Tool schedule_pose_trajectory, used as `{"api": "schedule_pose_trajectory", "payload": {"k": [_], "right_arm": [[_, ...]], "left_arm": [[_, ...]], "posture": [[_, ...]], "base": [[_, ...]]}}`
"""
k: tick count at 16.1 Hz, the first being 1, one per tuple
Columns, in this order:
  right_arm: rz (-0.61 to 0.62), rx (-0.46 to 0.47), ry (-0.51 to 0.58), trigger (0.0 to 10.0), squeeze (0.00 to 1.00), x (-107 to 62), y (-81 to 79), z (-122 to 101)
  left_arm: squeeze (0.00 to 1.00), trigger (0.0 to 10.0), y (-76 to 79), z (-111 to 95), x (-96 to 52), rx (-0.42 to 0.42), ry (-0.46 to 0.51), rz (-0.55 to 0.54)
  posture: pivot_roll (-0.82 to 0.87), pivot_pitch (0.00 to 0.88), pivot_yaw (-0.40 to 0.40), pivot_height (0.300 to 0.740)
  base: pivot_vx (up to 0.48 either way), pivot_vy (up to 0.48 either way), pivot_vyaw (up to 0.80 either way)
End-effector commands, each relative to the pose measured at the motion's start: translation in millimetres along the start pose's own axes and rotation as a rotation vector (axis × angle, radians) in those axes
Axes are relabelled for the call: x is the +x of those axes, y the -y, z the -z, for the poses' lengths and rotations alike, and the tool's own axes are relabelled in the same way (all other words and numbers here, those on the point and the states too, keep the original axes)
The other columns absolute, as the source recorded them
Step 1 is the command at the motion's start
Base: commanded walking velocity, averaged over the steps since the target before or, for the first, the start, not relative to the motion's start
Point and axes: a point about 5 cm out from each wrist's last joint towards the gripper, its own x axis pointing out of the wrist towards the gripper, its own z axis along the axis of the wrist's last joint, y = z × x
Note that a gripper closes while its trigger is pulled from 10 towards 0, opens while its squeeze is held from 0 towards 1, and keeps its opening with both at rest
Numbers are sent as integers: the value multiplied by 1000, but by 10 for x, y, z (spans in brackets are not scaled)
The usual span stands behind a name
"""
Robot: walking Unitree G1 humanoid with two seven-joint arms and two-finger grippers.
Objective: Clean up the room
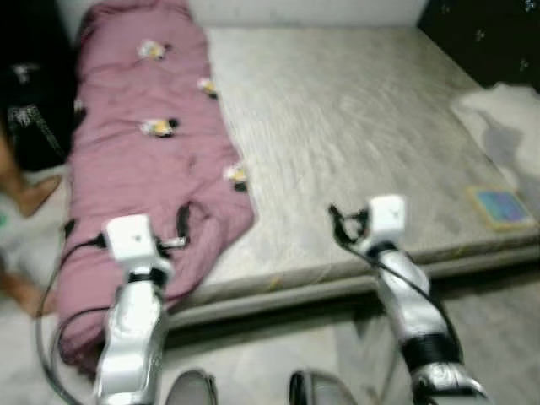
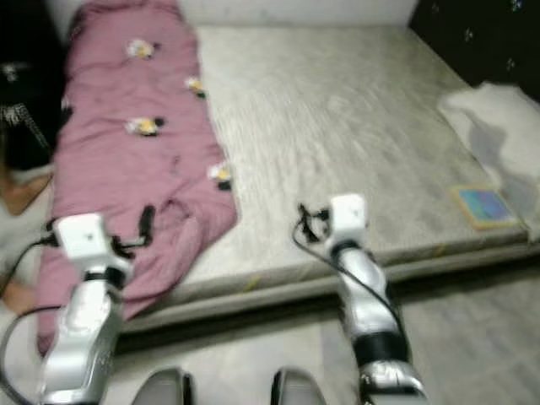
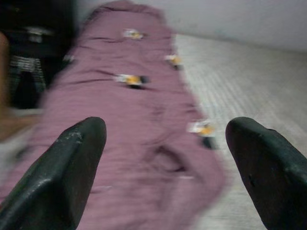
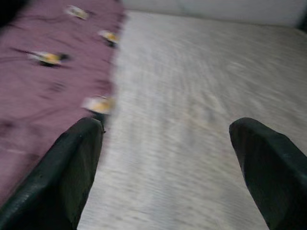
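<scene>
here's the mattress (image 1: 354, 143), bare and grey, low on the floor, and that's our landmark. along its left side lies the pink blanket (image 1: 148, 169), a long rumpled strip with small yellow-and-black prints, its near end spilling over the mattress's front edge. left gripper (image 3: 165, 167) is raised over that near end, fingers spread wide, nothing between them. right gripper (image 4: 168, 167) is up over the mattress's front edge, just right of the blanket, fingers spread wide too, holding nothing. near the mattress's right front corner sits a small blue-and-yellow flat thing (image 1: 502, 207), with a white cloth (image 1: 498, 114) behind it. everything's a bit blurred.
</scene>
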Motion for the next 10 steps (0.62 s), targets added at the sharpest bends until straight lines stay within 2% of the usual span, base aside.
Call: {"api": "schedule_pose_trajectory", "payload": {"k": [1, 2, 7, 10], "right_arm": [[20, -12, -5, 10000, 0, -24, 90, 1], [17, -11, -5, 10000, 0, -21, 87, 1], [8, -6, -11, 10000, 0, -18, 73, 12], [-3, -6, -10, 10000, 0, -15, 59, 10]], "left_arm": [[0, 10000, 44, 9, -12, -3, -5, 7], [0, 10000, 39, 10, -12, 2, -6, 6], [0, 10000, 45, -13, -35, 4, 13, 29], [0, 10000, 56, -26, -45, -7, 22, 43]], "posture": [[-12, 109, -46, 740], [-10, 109, -47, 740], [-6, 110, -48, 740], [-6, 111, -48, 740]], "base": [[0, 454, 0], [0, 285, 0], [0, 0, 0], [301, 0, 0]]}}
